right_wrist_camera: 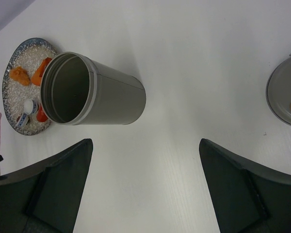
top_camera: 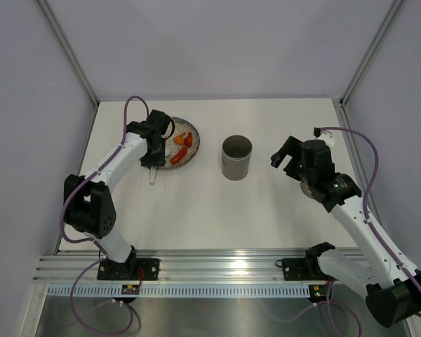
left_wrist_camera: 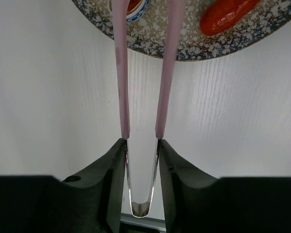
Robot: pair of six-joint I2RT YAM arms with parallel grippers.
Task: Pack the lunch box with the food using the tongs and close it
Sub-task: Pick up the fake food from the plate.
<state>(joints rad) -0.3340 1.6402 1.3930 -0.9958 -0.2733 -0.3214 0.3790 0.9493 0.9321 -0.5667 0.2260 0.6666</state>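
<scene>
The grey lunch box stands upright and uncovered at mid-table; the right wrist view looks into its mouth, and nothing shows inside the lunch box. The food, orange pieces and a red piece, lies on the speckled plate. My left gripper hovers at the plate's near-left edge, its jaws pressed against both arms of the pink tongs. The tong arms stand apart and reach over the plate beside a red piece. My right gripper is open and holds nothing, right of the lunch box.
A flat grey disc lies on the table at the right edge of the right wrist view. A small blue-and-white cup sits on the plate. White walls and metal posts bound the table at the back and sides.
</scene>
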